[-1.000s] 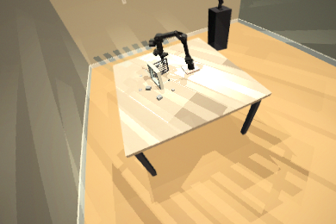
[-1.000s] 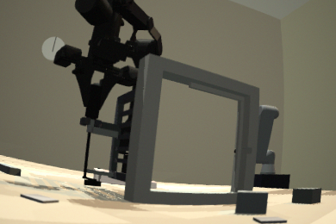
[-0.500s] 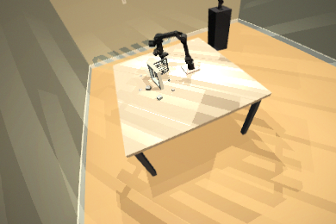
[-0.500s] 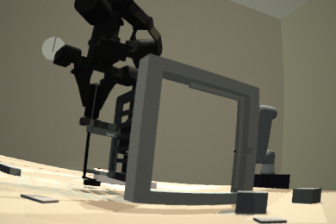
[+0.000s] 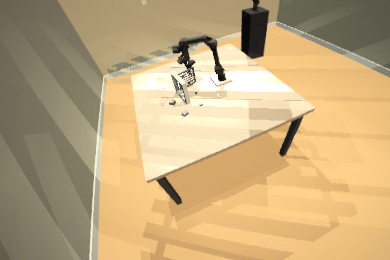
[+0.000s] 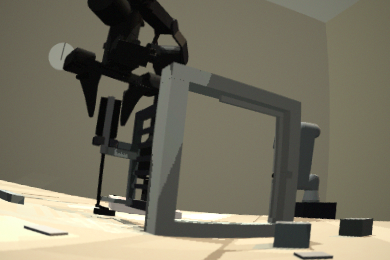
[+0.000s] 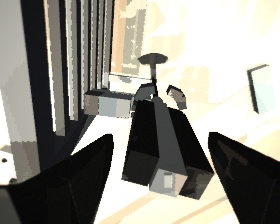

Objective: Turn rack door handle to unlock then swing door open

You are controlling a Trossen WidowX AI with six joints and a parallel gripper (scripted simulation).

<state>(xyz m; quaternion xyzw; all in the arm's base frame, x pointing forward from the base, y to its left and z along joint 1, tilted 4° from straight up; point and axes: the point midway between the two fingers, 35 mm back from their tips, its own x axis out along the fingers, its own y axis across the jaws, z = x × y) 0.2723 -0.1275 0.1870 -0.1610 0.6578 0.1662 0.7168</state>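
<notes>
My gripper (image 5: 187, 64) (image 6: 107, 119) (image 7: 159, 139) is open, its fingers apart on either side of the upright handle (image 6: 108, 117) (image 7: 167, 145). A gap shows between each finger and the handle in the wrist view. The handle's black grip stands upright, joined by a grey arm to the barred door (image 5: 188, 77) (image 6: 142, 158) (image 7: 60, 75). The door stands swung well out of the grey frame (image 5: 183, 89) (image 6: 166, 158) (image 7: 15, 85), roughly square to it; its exact angle cannot be told. The frame's opening is empty. The handle's exact turn is hard to judge.
The frame's post and the door bars are close on the left in the wrist view. Small blocks (image 6: 291, 235) (image 6: 356, 227) and thin flat tiles (image 6: 46, 230) (image 6: 313, 255) lie on the table (image 5: 225, 120) around the frame. Another arm stands on a black pedestal (image 5: 254, 33) beyond the table.
</notes>
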